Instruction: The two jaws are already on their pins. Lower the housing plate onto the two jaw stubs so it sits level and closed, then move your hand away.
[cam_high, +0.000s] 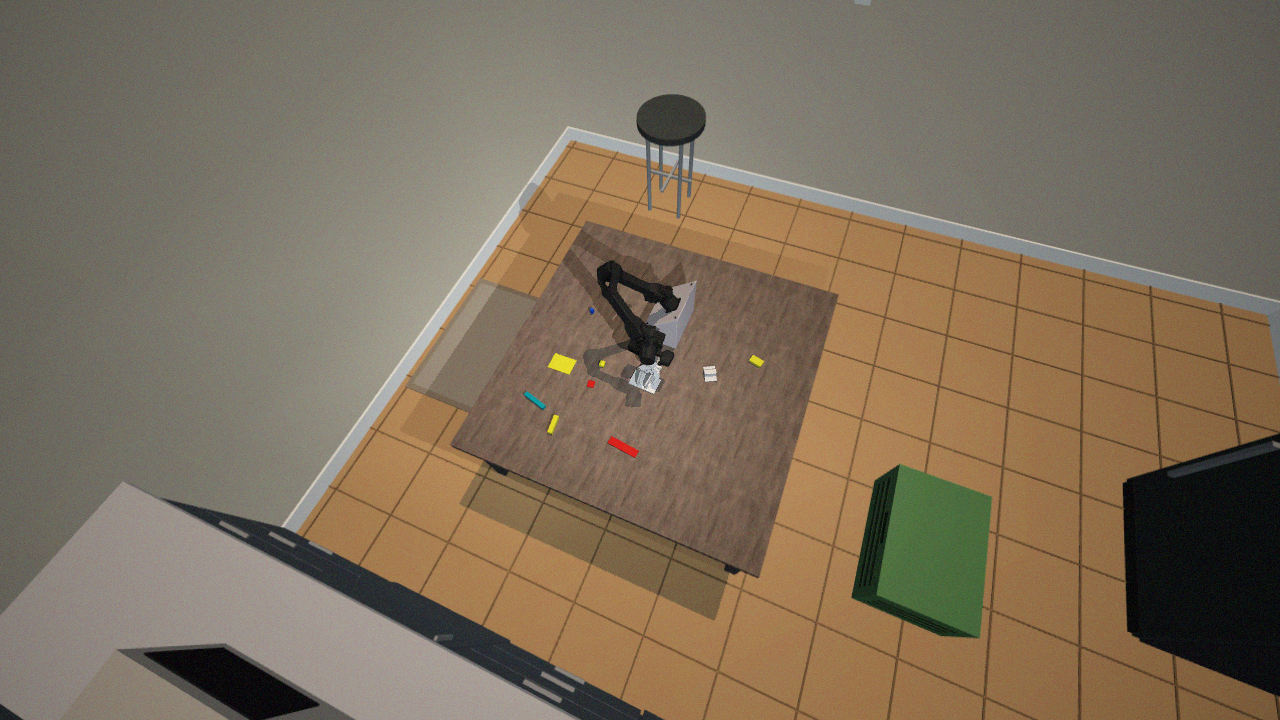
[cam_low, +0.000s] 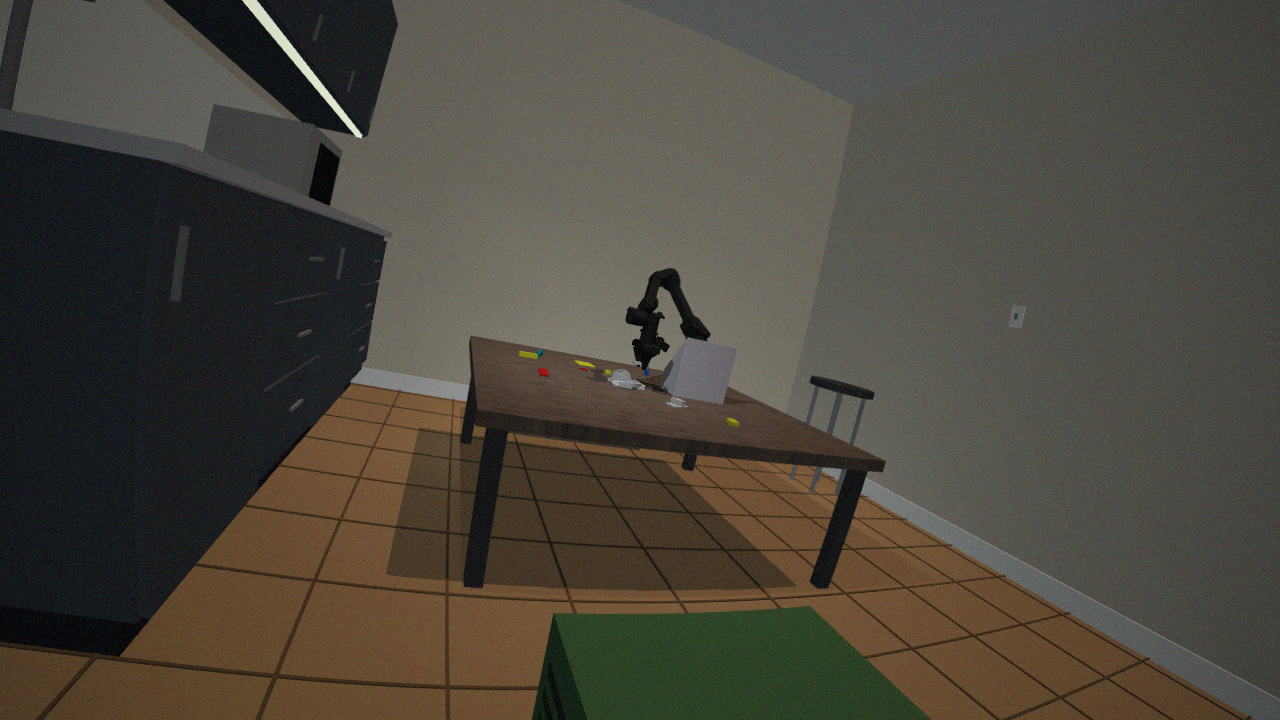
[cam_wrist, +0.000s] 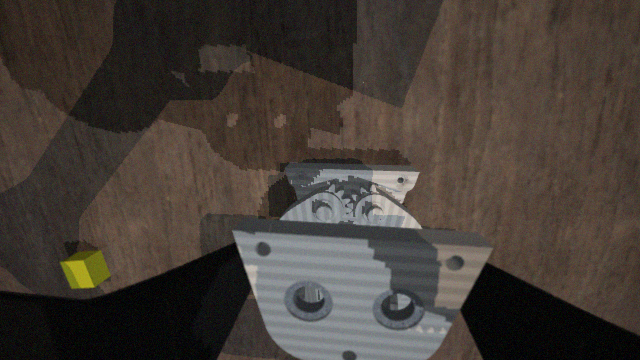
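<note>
My gripper (cam_wrist: 352, 253) (cam_low: 643, 367) is shut on the housing plate (cam_wrist: 345, 267), a grey-white plate with two ringed holes, with one finger at each side edge. The plate is above the lower assembly (cam_high: 645, 382) (cam_low: 624, 381) (cam_wrist: 392, 179) and apart from it. In the wrist view, two geared jaw hubs with round stubs, the left stub (cam_wrist: 324, 210) and the right stub (cam_wrist: 372, 212), show beyond the plate's upper edge. The plate looks offset from the stubs in that view. Its front edge hides the rest of the jaws.
A pale wedge-shaped block (cam_high: 682, 320) (cam_low: 707, 368) stands beside the arm. A small white part (cam_high: 709, 373) (cam_low: 676, 402) and a yellow block (cam_high: 756, 360) (cam_low: 732, 421) lie right of the assembly. A small yellow cube (cam_wrist: 86, 270) (cam_high: 602, 363), red cube (cam_high: 590, 384) and red bar (cam_high: 622, 446) lie around.
</note>
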